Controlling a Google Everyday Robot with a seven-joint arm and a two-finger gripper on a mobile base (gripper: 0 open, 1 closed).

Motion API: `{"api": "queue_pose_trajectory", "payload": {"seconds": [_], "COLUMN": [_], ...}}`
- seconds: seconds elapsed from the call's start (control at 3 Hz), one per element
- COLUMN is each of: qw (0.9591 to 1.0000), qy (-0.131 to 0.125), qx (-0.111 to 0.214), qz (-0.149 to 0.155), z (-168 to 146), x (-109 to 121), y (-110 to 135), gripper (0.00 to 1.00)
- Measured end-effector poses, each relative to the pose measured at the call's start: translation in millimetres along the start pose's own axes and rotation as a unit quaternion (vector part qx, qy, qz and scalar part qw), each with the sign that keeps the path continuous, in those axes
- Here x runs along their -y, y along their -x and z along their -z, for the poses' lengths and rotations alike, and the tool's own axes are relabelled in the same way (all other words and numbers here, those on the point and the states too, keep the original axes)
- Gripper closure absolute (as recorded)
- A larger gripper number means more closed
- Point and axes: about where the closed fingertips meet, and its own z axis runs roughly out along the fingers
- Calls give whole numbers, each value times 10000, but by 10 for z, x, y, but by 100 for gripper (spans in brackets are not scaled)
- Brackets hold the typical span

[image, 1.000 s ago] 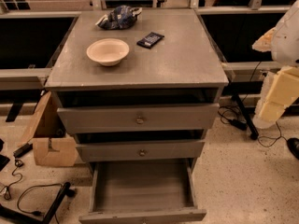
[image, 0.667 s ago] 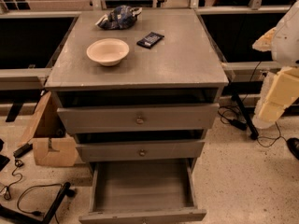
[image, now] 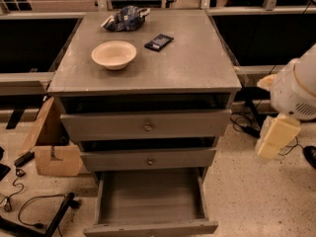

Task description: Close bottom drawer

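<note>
Grey wooden bottom drawer (image: 150, 197), pulled wide open at the near foot of the grey three-drawer cabinet (image: 190, 68); cream robot gripper (image: 276, 137), well apart at right, fully open; farther, on top, cream round bowl (image: 114, 55), black flat packet (image: 159, 42), crumpled blue bag (image: 124, 19).

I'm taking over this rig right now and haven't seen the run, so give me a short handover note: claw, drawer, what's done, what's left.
Claw: hangs off to the right of the cabinet, a little higher than the cabinet top, touching neither the cabinet nor any drawer.
Bottom drawer: pulled far out toward the camera, plain interior with nothing in it, front panel at the picture's lower edge.
Done: nothing of the closing yet.
Left: bring the claw round and down to the drawer's front panel, then push it straight in until it sits flush under the drawers above.
</note>
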Motion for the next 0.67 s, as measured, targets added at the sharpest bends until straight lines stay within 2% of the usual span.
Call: {"api": "queue_pose_trajectory", "payload": {"seconds": [0.33, 0.67], "qw": [9999, 9997], "qy": [-14, -177], "qx": [45, -26], "qz": [-132, -171], "z": [-482, -924], "x": [-76, -120], "y": [-280, -574], "gripper": [0, 0]}}
